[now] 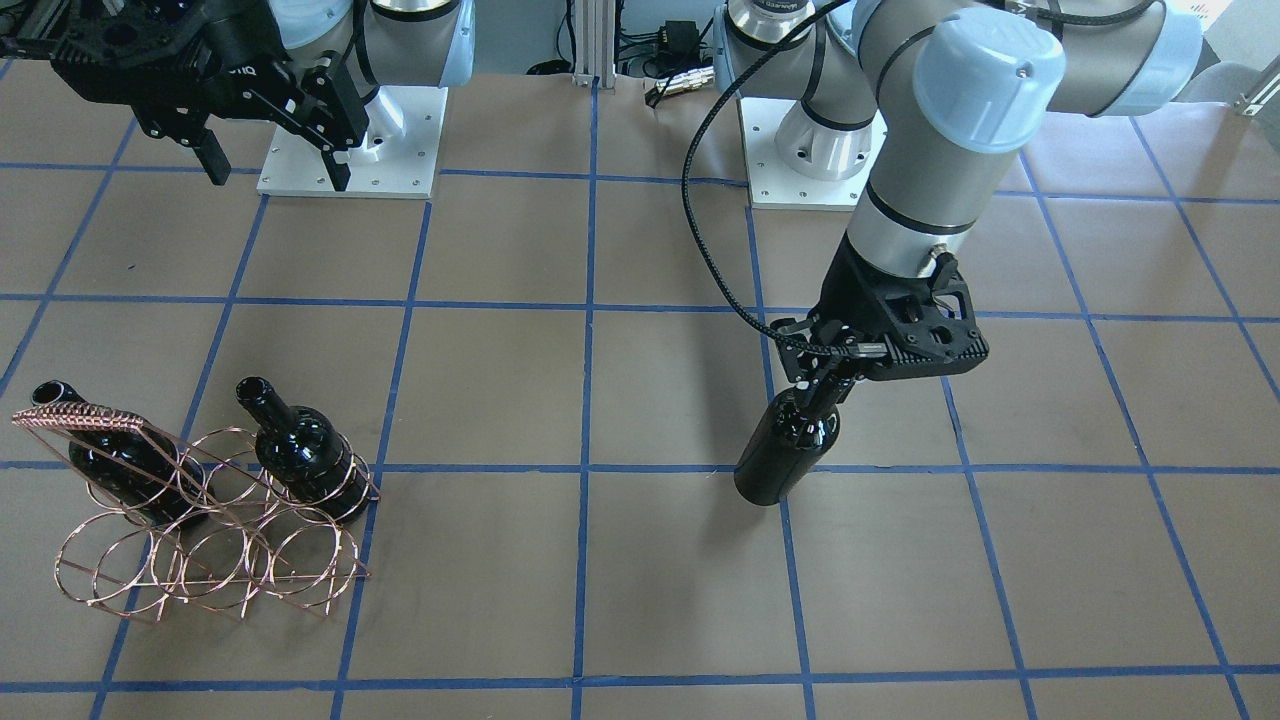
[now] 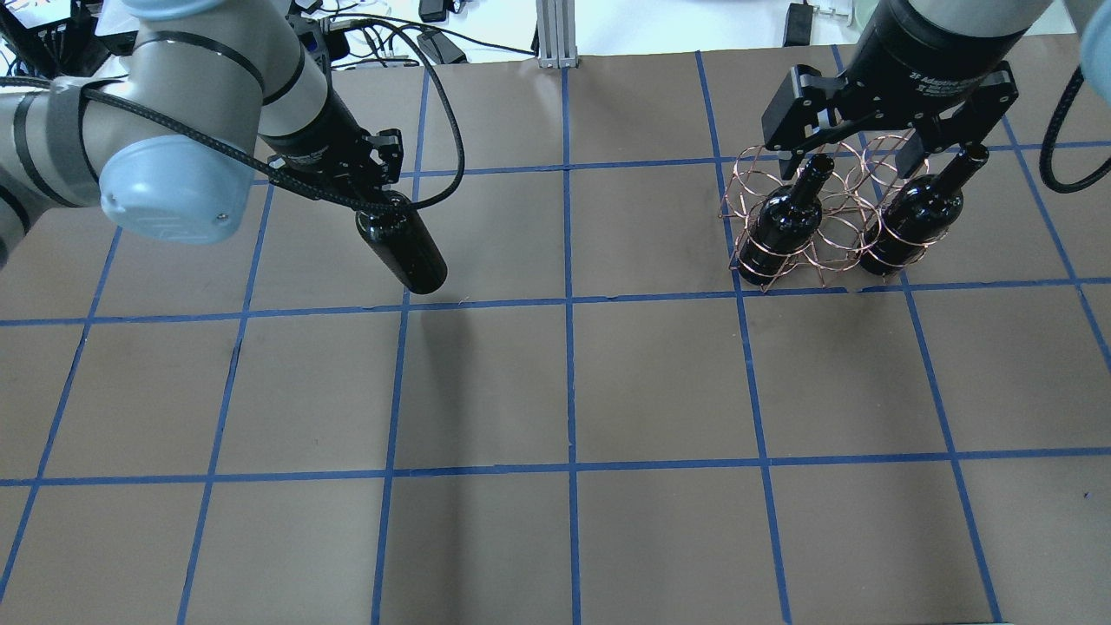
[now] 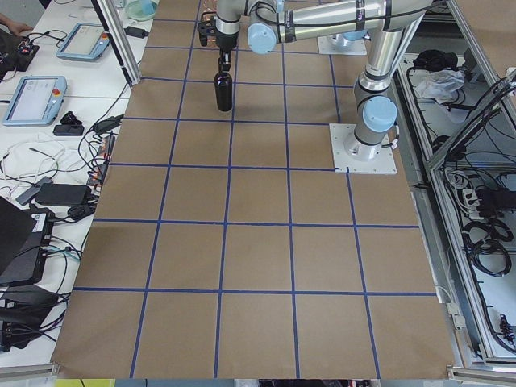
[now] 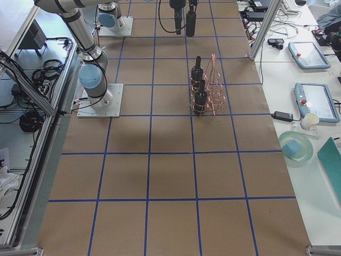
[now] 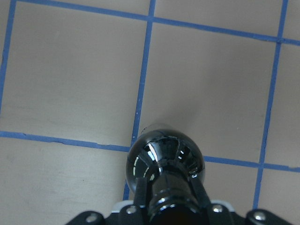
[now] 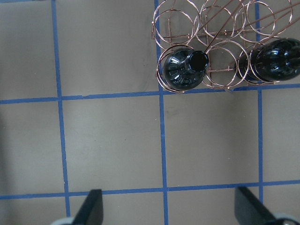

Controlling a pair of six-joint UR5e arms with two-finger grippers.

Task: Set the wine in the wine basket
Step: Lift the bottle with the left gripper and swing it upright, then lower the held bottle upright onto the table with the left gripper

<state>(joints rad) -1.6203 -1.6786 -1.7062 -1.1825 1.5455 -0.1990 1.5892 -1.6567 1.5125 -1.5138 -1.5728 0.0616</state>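
Note:
My left gripper (image 1: pixel 832 378) is shut on the neck of a glossy black wine bottle (image 1: pixel 787 452) and holds it upright, tilted slightly; I cannot tell if its base touches the table. The bottle also shows in the overhead view (image 2: pixel 406 247) and the left wrist view (image 5: pixel 165 159). The copper wire wine basket (image 1: pixel 212 545) stands on the table to my right. It holds two more black bottles (image 2: pixel 781 224) (image 2: pixel 917 215) in its end rings, and the middle rings are empty. My right gripper (image 2: pixel 855 161) is open, high above the table beside the basket (image 6: pixel 220 44).
The table is brown paper with a grid of blue tape lines (image 2: pixel 568 299). The arm bases (image 1: pixel 350 150) stand on white plates at the robot's side. Cables and tablets lie beyond the table's edges (image 4: pixel 314 101).

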